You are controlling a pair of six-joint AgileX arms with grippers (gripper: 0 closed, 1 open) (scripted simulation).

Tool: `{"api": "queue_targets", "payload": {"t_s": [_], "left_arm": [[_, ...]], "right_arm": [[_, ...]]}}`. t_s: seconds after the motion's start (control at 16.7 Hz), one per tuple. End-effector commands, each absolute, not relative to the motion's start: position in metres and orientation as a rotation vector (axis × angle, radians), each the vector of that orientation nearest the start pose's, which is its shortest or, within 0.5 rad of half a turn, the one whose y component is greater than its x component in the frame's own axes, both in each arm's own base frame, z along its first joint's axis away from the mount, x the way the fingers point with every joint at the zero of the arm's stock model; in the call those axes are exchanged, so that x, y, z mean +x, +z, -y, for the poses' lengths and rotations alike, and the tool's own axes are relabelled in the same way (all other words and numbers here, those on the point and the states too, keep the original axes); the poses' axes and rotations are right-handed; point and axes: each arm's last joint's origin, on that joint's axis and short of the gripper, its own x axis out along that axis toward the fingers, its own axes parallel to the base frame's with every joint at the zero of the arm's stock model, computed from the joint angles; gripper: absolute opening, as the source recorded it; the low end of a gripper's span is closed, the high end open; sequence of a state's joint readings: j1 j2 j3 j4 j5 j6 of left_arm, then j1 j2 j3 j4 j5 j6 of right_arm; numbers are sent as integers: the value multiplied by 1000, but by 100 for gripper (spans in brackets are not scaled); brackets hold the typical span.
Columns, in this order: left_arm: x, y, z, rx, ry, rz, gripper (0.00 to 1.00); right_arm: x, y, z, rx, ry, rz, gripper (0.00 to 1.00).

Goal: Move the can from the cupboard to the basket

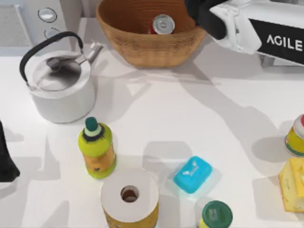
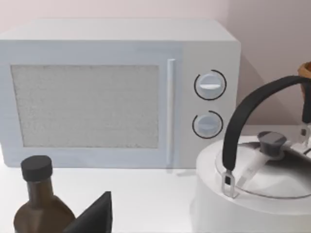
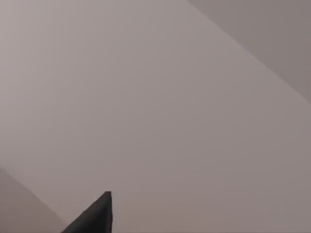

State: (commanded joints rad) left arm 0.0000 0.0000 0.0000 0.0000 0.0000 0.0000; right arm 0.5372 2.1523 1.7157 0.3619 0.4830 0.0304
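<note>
The can (image 1: 163,24) stands in the basket (image 1: 142,50); right arm reads "AGILE", claw state untellable.

Top view overhead; left wrist low, facing microwave (image 2: 121,92), sharing kettle (image 1: 61,90); right wrist faces wall.

1. Can (image 1: 163,24): one, in the basket.
2. Basket (image 1: 142,50): one.
3. Kettle (image 1: 61,85): one.
4. Microwave (image 2: 116,92): one, two knobs.
5. Bottles: two, yellow-green (image 1: 97,149) and dark (image 2: 39,204).
6. Paper roll (image 1: 129,194): one.
7. Blue soap box (image 1: 192,175): one.
8. Green-lidded jar (image 1: 216,214): one.
</note>
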Motion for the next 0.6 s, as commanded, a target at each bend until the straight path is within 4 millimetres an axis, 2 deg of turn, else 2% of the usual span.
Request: {"api": "queue_targets", "payload": {"t_s": [0.18, 0.3, 0.48, 0.6], "left_arm": [[106, 160, 1, 0, 0, 0, 100], [106, 160, 1, 0, 0, 0, 100], [106, 160, 1, 0, 0, 0, 100], [106, 160, 1, 0, 0, 0, 100]], "right_arm": [[415, 285, -206, -25, 118, -89, 100], [385, 297, -170, -25, 139, -108, 100], [329, 306, -117, -19, 157, -127, 100], [286, 303, -86, -12, 159, -134, 100]]}}
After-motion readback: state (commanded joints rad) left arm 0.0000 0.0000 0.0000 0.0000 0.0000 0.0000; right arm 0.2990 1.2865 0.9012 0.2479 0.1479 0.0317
